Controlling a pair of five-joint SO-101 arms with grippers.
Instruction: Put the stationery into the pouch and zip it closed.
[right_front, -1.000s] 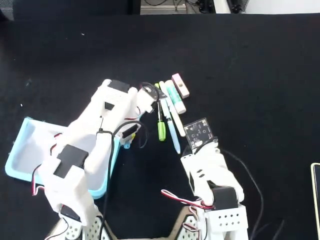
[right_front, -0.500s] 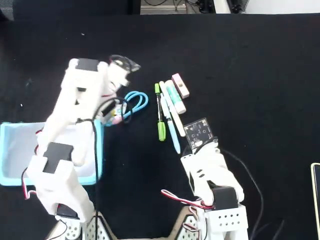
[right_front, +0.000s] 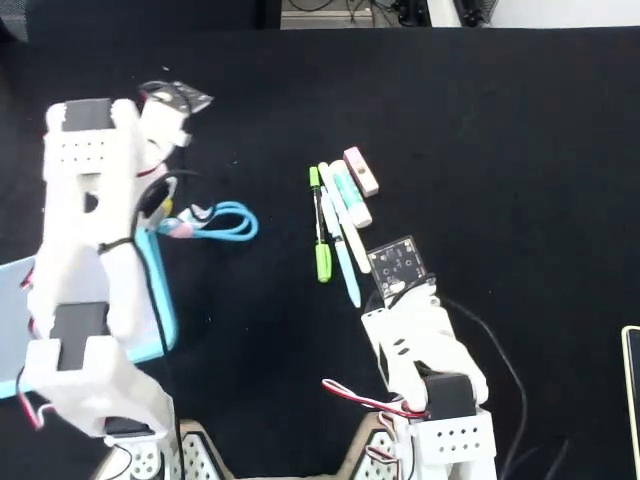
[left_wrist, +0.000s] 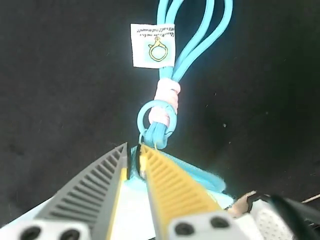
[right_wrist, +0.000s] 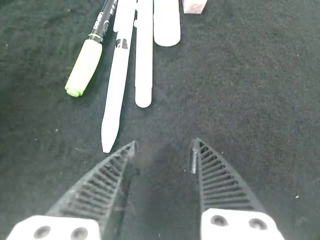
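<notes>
The left jaws (left_wrist: 132, 155) are closed on a corner of the light blue pouch (left_wrist: 202, 176), apparently at the zip pull. A small ring (left_wrist: 150, 120) hangs just past their tips. From the ring, a pink bead (left_wrist: 167, 95) and a blue strap (left_wrist: 200, 45) with a white tag (left_wrist: 153, 45) trail away across the black tabletop (right_front: 500, 150).

In the high view the pouch (right_front: 160, 300) lies at the lower left, largely hidden under the left arm. Whether its mouth is open cannot be told.

The step in hand looks like working the zip or placing the pouch. A firm pinch and a pull straight along the zip line would suit. The loose strap (right_front: 225, 222) could snag or drag.

The right jaws (right_wrist: 164, 145) are open and empty, low over the tabletop just short of the stationery. At the frame's centre, well apart from the pouch, lie a green highlighter (right_front: 323, 262), white pens (right_front: 345, 270), a marker (right_front: 350, 195) and a pink eraser (right_front: 361, 170), packed side by side. Their closeness may hinder picking one alone.
</notes>
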